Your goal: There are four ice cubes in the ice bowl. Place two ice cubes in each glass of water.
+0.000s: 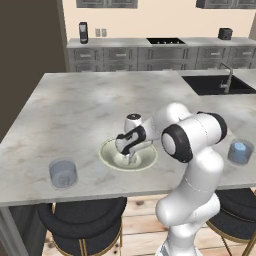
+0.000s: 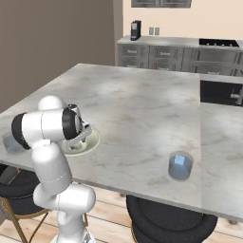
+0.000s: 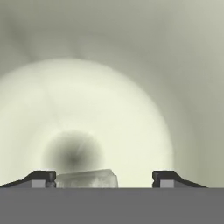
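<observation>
Claw [image 3: 103, 178] lowered into the wide shallow cream-green ice bowl [image 1: 107, 159] at the near edge of the grey marbled bench [image 1: 80, 110], pointing straight down at the bowl floor; judged to be the approach for picking one cube. Dark fingertips [image 3: 40, 177] standing apart, one small translucent whitish ice cube [image 3: 87, 178] lying between them, close against the left tip and clear of the right; jaws fairly wide, not yet clamped on the cube, contact on the left tip not certain. Off-centre cube position suggests a small sideways correction or a closing that drags the cube to centre. Right-hand clear grey-blue tumbler [image 2: 180, 167] standing well apart from the bowl, with a pale blue cube [image 2: 179, 160] visible inside; count in that glass not readable. Left-hand clear tumbler [image 1: 63, 173] near the bench edge, contents too faint to judge. Remaining cubes in the bowl hidden by the arm and hand in both base views.
</observation>
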